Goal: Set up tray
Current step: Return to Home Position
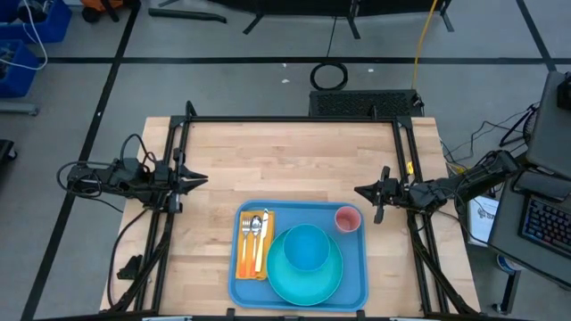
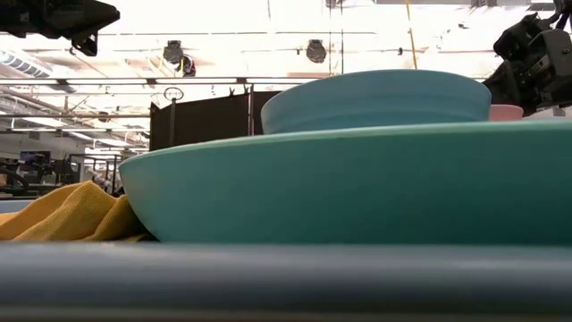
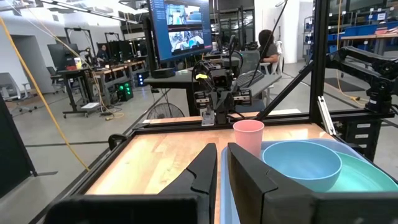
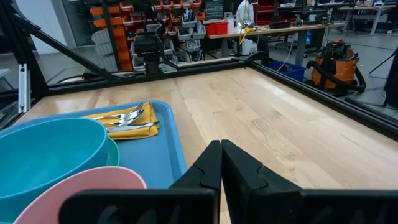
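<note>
The blue tray (image 1: 352, 292) lies on the wooden table near its near edge. On it sit a turquoise plate (image 1: 303, 276) with a blue bowl (image 1: 306, 247) in it, a pink cup (image 1: 347, 219) at the tray's far right corner, and an orange-yellow napkin (image 1: 253, 245) carrying cutlery (image 1: 257, 230). My left gripper (image 1: 203, 179) hovers at the table's left side, slightly open and holding nothing. My right gripper (image 1: 359, 191) hovers at the right side, just right of the cup, shut and holding nothing. In the low view the plate (image 2: 357, 183) and bowl (image 2: 375, 97) fill the picture.
Bare wood stretches across the far half of the table (image 1: 294, 156). A black frame rail (image 1: 294, 119) borders the far edge and side posts stand by each arm. In the wrist views, workbenches, monitors and a seated person (image 3: 267, 45) lie beyond the table.
</note>
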